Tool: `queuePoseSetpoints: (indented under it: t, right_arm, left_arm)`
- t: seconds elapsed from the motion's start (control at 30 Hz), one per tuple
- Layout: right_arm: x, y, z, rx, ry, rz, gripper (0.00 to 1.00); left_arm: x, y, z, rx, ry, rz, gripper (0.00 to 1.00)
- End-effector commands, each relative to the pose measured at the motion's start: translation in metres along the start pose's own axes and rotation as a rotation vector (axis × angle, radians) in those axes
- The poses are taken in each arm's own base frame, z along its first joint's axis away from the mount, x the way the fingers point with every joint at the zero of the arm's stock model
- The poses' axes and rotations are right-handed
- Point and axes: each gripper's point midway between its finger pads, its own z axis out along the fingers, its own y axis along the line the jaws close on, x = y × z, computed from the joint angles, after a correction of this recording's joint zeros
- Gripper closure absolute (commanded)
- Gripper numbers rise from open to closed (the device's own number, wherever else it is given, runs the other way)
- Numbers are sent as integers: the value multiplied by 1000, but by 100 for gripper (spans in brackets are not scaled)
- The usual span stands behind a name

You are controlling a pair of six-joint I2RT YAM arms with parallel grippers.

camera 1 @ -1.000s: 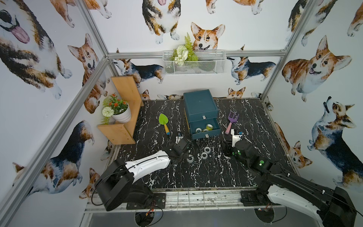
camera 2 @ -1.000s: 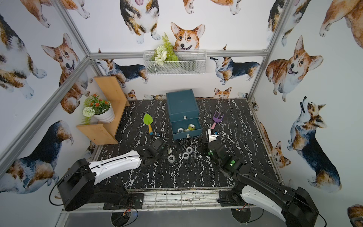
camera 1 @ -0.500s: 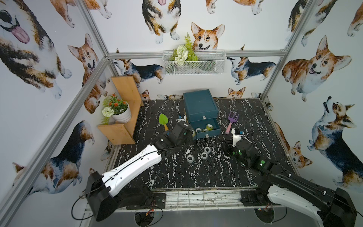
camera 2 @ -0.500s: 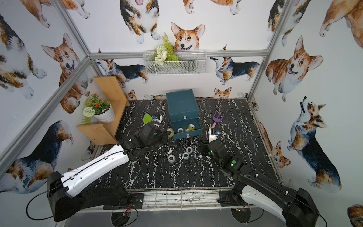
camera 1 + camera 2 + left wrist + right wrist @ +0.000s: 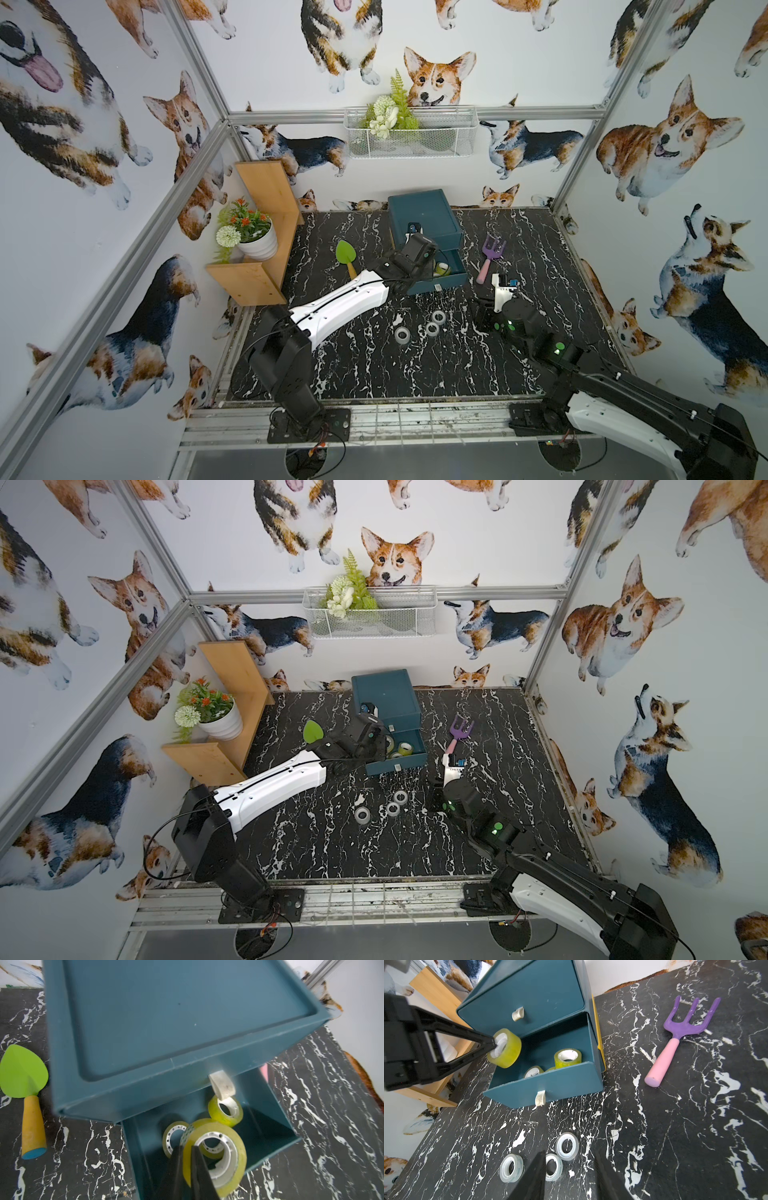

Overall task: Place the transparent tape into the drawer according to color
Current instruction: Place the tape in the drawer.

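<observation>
Left wrist view first: your left gripper [image 5: 187, 1165] is clamped tight on the wall of a yellow-green see-through tape roll [image 5: 216, 1155], with one finger through its pale core and one outside.

A second ago that arm lay low over the black marble-patterned table [image 5: 374, 374], beside the loose rolls. Half a second later it was rising. Now it holds the roll up at the pulled-out dark-teal drawer [image 5: 550, 1082] of the boxy teal chest [image 5: 424, 212].

In the right wrist view the roll hangs above the drawer's edge on the left arm's side, not yet down inside. Other yellow-green rolls [image 5: 568, 1057] already lie in that drawer, so the colour matches. I judge you need only carry it a little further over the cavity and let go.

Your right gripper [image 5: 569, 1159] has not moved. Its jaws are partly apart and empty, and it hovers over the three clear greyish-white tape rolls [image 5: 511, 1167] lying close together on the table. Those look like the next job, and they will want another drawer. The one above, with its small pale handle [image 5: 518, 1013], is shut.
</observation>
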Motion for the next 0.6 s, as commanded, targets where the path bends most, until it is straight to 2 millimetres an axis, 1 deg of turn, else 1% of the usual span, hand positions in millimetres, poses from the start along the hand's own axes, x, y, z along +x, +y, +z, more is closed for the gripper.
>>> queuePoseSetpoints:
  t: [0.0,0.03,0.13,0.23,0.33,0.37,0.4,0.5,0.57]
  right_arm:
    - [1,3,1,-13,1,7,57]
    - [2,4,2,-14,1,6,57]
    - [2,5,4,-18,1,4,54]
    - [3,11,10,-30,20,-5,52]
    - [4,14,18,-27,32,-16,51]
    - [3,16,21,-27,33,-21,51]
    - [3,17,23,-30,36,-25,51]
    - [3,22,33,-51,53,-19,50]
    - [4,23,40,-81,71,11,50]
  left_arm:
    - [7,8,10,-44,17,24,97]
    - [9,9,11,-48,22,24,94]
    - [9,10,10,-45,19,22,75]
    - [3,8,4,-32,2,17,57]
    - [-3,6,-3,-15,-14,11,47]
    - [-9,6,-14,1,-35,-1,46]
    - [-13,5,-20,12,-49,-10,45]
    - [-24,6,-45,58,-106,-48,38]
    - [-36,10,-61,63,-152,-57,29]
